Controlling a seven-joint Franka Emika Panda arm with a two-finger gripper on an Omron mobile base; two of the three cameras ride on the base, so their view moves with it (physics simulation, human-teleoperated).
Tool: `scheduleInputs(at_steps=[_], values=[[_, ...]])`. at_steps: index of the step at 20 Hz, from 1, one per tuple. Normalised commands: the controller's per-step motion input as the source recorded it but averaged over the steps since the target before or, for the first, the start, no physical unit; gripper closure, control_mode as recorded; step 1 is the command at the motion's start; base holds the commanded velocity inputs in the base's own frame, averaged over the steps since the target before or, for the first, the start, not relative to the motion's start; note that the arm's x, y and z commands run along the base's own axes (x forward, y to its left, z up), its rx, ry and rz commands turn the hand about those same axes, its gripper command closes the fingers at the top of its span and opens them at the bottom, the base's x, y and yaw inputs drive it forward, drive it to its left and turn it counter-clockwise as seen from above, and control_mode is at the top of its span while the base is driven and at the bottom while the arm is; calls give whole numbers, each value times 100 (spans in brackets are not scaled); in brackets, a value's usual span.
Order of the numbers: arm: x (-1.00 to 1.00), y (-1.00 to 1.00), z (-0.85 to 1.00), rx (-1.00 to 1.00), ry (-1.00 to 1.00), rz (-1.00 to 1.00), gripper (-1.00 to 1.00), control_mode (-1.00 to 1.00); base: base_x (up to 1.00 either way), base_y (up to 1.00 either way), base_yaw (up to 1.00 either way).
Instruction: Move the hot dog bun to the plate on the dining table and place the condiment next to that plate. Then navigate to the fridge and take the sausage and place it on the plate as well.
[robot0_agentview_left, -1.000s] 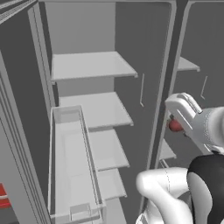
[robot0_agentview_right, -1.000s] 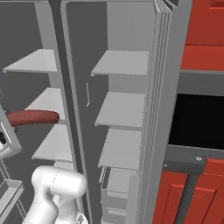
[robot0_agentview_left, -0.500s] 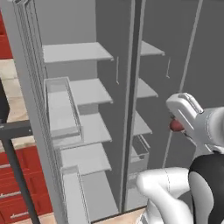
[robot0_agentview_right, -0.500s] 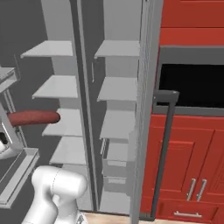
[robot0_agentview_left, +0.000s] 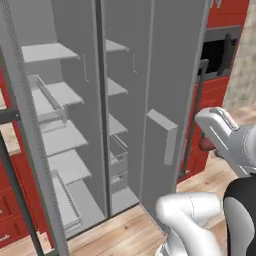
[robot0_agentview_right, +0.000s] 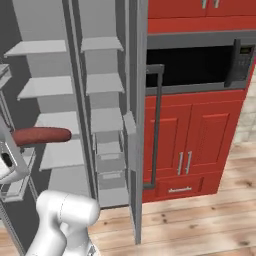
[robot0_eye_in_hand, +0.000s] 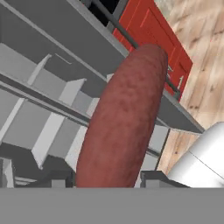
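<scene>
- From the left base view, the fridge (robot0_agentview_left: 125, 100) stands wide open with its grey shelves bare, and the white arm is held up at the right. A sliver of reddish sausage (robot0_agentview_left: 206, 145) peeks out beside the wrist; the fingers themselves are hidden behind the arm.
- From the right base view, the sausage (robot0_agentview_right: 41, 136) juts out level from the gripper (robot0_agentview_right: 12, 145) at the left edge, in front of the fridge shelves. The open door edge (robot0_agentview_right: 135, 125) stands between the arm and the red cabinets (robot0_agentview_right: 200, 135). That door is the worry: a careless swing could knock the sausage against it.
- In the hand view, the sausage (robot0_eye_in_hand: 124, 118) rises huge from between the finger tips (robot0_eye_in_hand: 151, 178), so the pincer is closed on it, near one end. Held so far off centre, it could pivot or slip loose on a jolt.
- The plate and dining table are somewhere out of sight.
</scene>
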Motion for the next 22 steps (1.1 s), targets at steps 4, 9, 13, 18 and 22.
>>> scheduleInputs(at_steps=[4, 9, 13, 18, 22], values=[[0, 0, 0, 0, 0, 0, 100, 100, -79, 49, -55], [0, 0, 0, 0, 0, 0, 100, 100, -80, 50, -55], [0, 0, 0, 0, 0, 0, 100, 100, -88, 42, -54], [0, 0, 0, 0, 0, 0, 100, 100, -98, 25, -52], [0, 0, 0, 0, 0, 0, 100, 100, -100, 13, -44]])
